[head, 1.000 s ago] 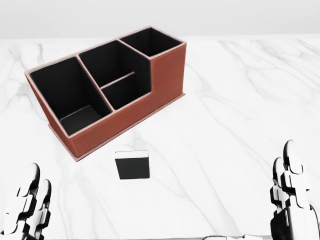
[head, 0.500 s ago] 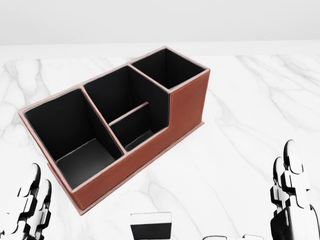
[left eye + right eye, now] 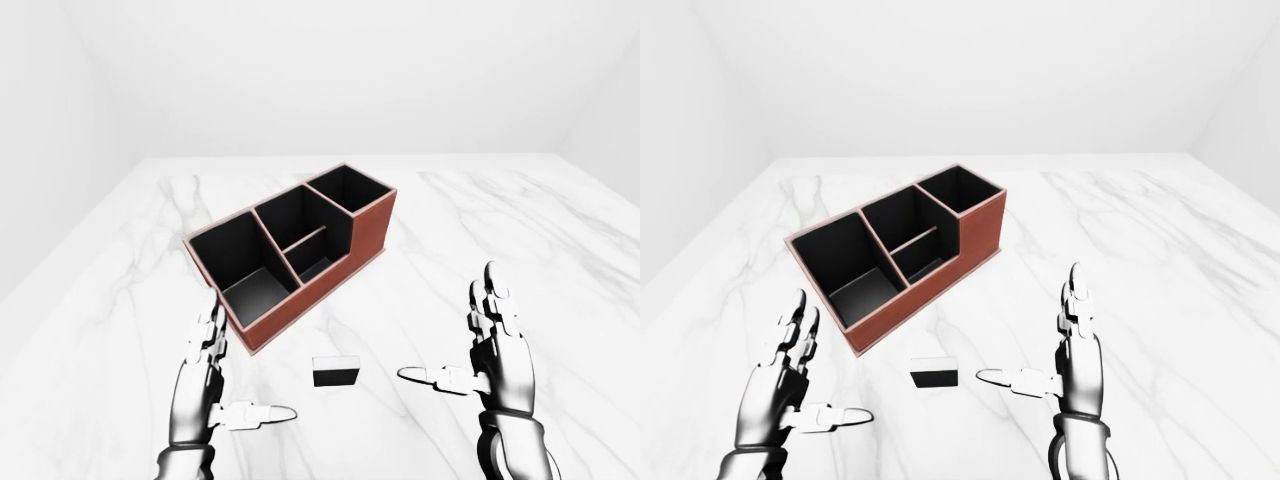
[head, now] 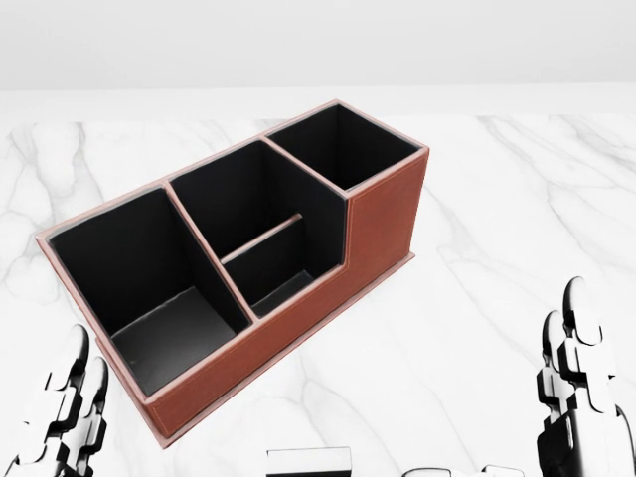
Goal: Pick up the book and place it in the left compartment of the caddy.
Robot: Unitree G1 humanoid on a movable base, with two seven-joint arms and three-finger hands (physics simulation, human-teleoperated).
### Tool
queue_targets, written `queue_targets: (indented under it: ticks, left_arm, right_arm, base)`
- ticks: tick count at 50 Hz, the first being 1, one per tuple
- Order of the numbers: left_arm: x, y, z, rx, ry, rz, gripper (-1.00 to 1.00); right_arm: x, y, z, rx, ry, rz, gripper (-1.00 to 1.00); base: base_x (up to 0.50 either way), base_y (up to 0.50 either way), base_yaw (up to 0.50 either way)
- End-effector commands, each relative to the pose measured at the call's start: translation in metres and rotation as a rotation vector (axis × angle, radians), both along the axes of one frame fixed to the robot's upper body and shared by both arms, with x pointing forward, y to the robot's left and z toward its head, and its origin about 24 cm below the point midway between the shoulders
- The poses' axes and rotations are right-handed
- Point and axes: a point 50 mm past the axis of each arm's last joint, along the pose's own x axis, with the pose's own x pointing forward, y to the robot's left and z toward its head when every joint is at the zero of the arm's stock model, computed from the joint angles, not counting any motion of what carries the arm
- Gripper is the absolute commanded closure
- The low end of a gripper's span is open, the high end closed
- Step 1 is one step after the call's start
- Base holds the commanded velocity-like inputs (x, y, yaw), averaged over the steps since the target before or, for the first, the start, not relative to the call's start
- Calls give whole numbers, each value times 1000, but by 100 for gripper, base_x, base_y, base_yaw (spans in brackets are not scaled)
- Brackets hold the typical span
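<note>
Book upright on its edge, long axis seemingly left-right, between splayed, empty left hand and right hand.

Either side of the brown caddy, the robot's left hand and right hand are showing glossy silver-grey shells built from short blocky segments, with dark seams running between the joints. Each hand is carrying four fingers with rounded, paler tips, the thumb ending in a whitish cap, and the palms are narrowing into smooth grey cylindrical wrists with a darker band at the cuff. In the head view below the caddy, the same knuckles are appearing white with black gaps between the links.
</note>
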Motion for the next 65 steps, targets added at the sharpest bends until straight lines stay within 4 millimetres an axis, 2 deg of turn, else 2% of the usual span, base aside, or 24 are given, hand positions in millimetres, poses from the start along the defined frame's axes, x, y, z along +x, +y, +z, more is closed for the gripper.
queue_targets:
  ticks: [1, 5, 10, 11, 19, 23, 24, 28, 29, 33, 34, 37, 49, 58, 65]
  left_arm:
    - [-1, 0, -1, 7, 6, 1, -100]
    - [-2, -5, -3, 38, 21, -5, -100]
    - [-7, -27, -6, 153, 31, -19, -100]
    - [-9, -36, 0, 176, 1, -32, -100]
    - [-14, -68, 34, 271, -237, -88, -100]
    - [-16, -80, 40, 352, -285, -70, -100]
    - [-22, -85, 41, 382, -314, -89, -100]
    - [-35, -96, 39, 454, -364, -131, -100]
    - [-41, -103, 36, 522, -393, -143, -100]
    - [-45, -114, 29, 609, -405, -176, -100]
    - [-47, -123, 23, 669, -435, -202, -100]
    - [-46, -131, 20, 691, -464, -224, -100]
    - [-30, -141, 10, 743, -482, -206, -100]
    - [-14, -142, 8, 785, -487, -142, -100]
    - [-3, -141, -1, 822, -457, -122, -100]
  right_arm:
    - [0, 0, 0, 2, -5, 5, -100]
    - [-3, 2, 4, -6, -44, 20, -100]
    - [-4, 3, 5, -17, -53, 23, -100]
    - [-3, 4, 4, -20, -50, 23, -100]
    - [-3, 8, 6, -40, -58, 35, -100]
    - [0, 7, 4, -34, -57, 43, -100]
    - [1, 7, 4, -34, -53, 45, -100]
    - [2, 8, 3, -32, -48, 49, -100]
    - [1, 8, 3, -32, -47, 50, -100]
    - [1, 8, 3, -31, -47, 53, -100]
    - [1, 8, 3, -31, -47, 53, -100]
    - [2, 8, 3, -30, -46, 54, -100]
    - [0, 6, 4, -22, -54, 47, -100]
    - [-1, 6, 3, -17, -51, 44, -100]
    - [0, 6, 3, -15, -52, 46, -100]
  base:
    - [50, 16, 0]
    - [47, 13, 0]
    - [7, 1, 0]
    - [0, 0, 0]
    - [0, 0, 0]
    - [0, 0, 0]
    - [0, 0, 0]
    - [0, 0, 0]
    - [0, 0, 0]
    - [0, 0, 0]
    - [0, 0, 0]
    - [0, 0, 0]
    - [0, 0, 0]
    - [0, 0, 0]
    - [0, 0, 0]
